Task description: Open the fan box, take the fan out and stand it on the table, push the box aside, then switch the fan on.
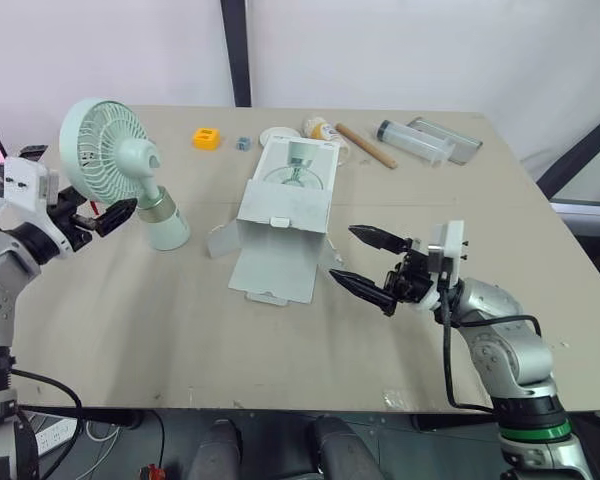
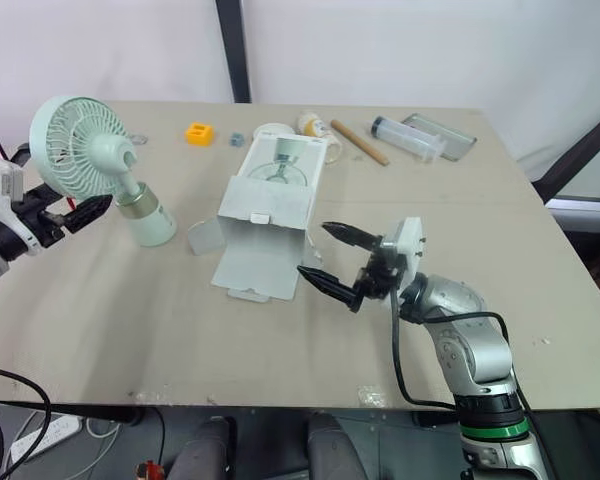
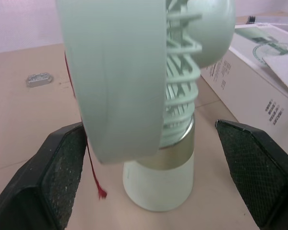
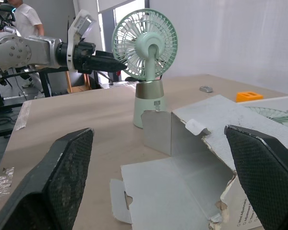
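The mint-green fan (image 1: 130,170) stands upright on its white base at the table's left, head facing left. My left gripper (image 1: 118,214) is open at its left side; in the left wrist view the fan's gold neck (image 3: 175,151) sits between the spread fingers, untouched. The white fan box (image 1: 285,205) lies flat mid-table, its near flaps folded open and nothing inside the open end. My right gripper (image 1: 342,254) hovers open just right of those flaps, holding nothing. The right wrist view shows the box (image 4: 221,143), the fan (image 4: 146,72) and the left gripper (image 4: 103,61) behind it.
Along the far edge lie an orange block (image 1: 207,138), a small blue piece (image 1: 243,143), a white disc (image 1: 277,134), a small bottle (image 1: 318,128), a wooden stick (image 1: 366,146) and a clear tube (image 1: 412,140). A person (image 4: 24,19) stands far off.
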`<state>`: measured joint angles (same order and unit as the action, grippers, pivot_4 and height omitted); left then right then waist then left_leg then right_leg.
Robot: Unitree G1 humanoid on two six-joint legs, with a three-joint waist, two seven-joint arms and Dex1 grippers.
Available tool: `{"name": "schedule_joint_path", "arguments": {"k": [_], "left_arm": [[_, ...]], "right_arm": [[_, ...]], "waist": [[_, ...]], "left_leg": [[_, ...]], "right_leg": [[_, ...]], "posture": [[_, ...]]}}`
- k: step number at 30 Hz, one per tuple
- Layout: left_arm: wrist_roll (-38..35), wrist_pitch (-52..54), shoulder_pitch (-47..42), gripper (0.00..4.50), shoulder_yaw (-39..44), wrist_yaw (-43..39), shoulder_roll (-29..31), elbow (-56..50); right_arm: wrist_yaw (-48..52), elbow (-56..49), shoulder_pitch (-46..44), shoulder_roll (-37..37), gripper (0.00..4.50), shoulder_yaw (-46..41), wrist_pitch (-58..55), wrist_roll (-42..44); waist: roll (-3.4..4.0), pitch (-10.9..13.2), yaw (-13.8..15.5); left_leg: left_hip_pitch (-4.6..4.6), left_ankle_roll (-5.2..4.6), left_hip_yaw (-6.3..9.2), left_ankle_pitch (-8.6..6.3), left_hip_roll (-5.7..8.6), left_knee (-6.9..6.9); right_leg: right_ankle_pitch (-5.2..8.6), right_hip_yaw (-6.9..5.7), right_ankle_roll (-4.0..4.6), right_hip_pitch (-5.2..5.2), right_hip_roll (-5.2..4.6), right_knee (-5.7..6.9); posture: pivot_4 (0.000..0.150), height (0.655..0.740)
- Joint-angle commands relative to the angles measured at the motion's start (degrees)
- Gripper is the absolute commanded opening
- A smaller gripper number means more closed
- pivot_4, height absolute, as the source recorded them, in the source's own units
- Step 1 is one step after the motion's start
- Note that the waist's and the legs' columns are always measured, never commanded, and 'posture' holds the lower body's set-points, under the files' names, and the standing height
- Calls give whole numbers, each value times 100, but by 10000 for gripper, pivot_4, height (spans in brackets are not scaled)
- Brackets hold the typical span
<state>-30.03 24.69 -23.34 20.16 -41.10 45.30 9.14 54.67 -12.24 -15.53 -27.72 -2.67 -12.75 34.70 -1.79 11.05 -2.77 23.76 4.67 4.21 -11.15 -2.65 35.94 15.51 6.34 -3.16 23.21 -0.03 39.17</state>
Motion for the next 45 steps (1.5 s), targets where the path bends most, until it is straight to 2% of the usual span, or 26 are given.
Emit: {"name": "schedule_joint_path", "arguments": {"k": [1, 11, 20, 26, 33, 39, 45], "left_arm": [[101, -324, 122, 44474, 156, -104, -8, -70], [325, -1094, 1142, 44474, 14, -339, -382, -439], [261, -870, 2001, 44474, -879, -329, -1042, -2114], [113, -721, 1903, 44474, -1328, -407, -1340, -2579], [-280, -549, 1586, 44474, -1573, -902, -1304, -2759], [30, -788, 1443, 44474, -1797, -1225, -1237, -2443], [206, -906, 1379, 44474, -1959, -1166, -1394, -2379]], "right_arm": [[-43, -224, -76, -4, 45000, -97, 36, 34], [-655, -36, 2, 78, 45000, 22, 210, -720], [-1390, -241, 47, 349, 45000, 458, -250, -1241], [-2198, -68, -200, 765, 45000, 671, -527, -1722], [-3025, 276, -727, 1244, 45000, 612, -953, -2034], [-3450, 517, -976, 1474, 45000, 793, -1257, -2395], [-3829, 531, -1066, 1657, 45000, 809, -1638, -2628]], "waist": [[0, 0, 0], [-2, -2, 0], [-9, -8, 8], [-9, -9, -9], [-10, -10, -6], [-9, -10, -8], [-9, -10, -9]], "left_leg": [[0, 0, 0, 0, 0, 0], [-1, 0, -1, 0, 0, -1], [-2, 1, -1, 0, -1, -1], [-9, 1, -3, 0, -1, -2], [-9, 1, -4, 0, -1, -2], [-9, 0, -4, 0, 0, -6], [-8, 1, -4, 0, 0, -6]], "right_leg": [[0, 0, 0, 0, 0, 0], [0, 1, 1, 0, 0, 0], [-1, 1, 1, -3, -1, -1], [-1, 4, 1, -5, 0, -1], [-1, 5, 0, -6, 0, -1], [0, 5, 1, -5, 1, -1], [-1, 5, 1, -4, 1, -1]], "posture": [[1500, 7400], [1500, 7400], [1500, 7400], [1500, 7400], [1500, 7400], [1500, 7400], [1500, 7400]]}}
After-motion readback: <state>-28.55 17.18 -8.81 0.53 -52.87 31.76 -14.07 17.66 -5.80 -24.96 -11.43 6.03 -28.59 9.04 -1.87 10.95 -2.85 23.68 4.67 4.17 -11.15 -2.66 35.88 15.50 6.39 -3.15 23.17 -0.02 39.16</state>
